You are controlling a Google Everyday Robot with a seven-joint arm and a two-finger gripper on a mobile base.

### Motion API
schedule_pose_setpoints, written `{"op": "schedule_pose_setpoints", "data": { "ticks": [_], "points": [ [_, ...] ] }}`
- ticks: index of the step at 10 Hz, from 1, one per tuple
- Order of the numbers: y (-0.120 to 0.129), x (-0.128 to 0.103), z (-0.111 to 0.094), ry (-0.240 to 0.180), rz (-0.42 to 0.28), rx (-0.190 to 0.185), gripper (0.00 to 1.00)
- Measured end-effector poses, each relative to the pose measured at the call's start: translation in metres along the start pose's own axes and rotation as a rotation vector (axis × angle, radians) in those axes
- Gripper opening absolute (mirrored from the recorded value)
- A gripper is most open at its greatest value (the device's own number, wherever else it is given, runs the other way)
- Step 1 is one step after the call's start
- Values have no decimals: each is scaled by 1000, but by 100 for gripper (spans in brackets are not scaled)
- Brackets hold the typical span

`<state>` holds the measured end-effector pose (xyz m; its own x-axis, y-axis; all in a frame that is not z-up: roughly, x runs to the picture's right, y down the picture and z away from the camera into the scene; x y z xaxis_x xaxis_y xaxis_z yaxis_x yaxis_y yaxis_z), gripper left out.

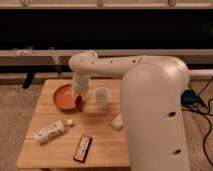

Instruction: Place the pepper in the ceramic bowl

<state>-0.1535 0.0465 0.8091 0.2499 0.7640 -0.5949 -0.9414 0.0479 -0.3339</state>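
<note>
The orange ceramic bowl [62, 95] sits at the back left of the wooden table [100, 145]. My gripper [79, 99] hangs from the white arm over the bowl's right rim. It is shut on the dark red pepper [78, 103], which hangs down from the fingers just above the rim's right edge. The arm hides part of the bowl's right side.
A white translucent cup [102, 97] stands just right of the gripper. A white bottle [49, 131] lies at the front left. A flat black bar [83, 148] lies near the front edge. A small white object [117, 121] lies to the right of centre.
</note>
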Motion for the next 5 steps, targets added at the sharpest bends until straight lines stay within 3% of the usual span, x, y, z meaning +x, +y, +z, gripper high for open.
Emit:
{"op": "schedule_pose_setpoints", "data": {
  "ticks": [2, 5],
  "points": [
    [17, -26, 12, -8, -39, 10, 2],
    [42, -56, 17, -48, -79, 21, 30]
  ]
}}
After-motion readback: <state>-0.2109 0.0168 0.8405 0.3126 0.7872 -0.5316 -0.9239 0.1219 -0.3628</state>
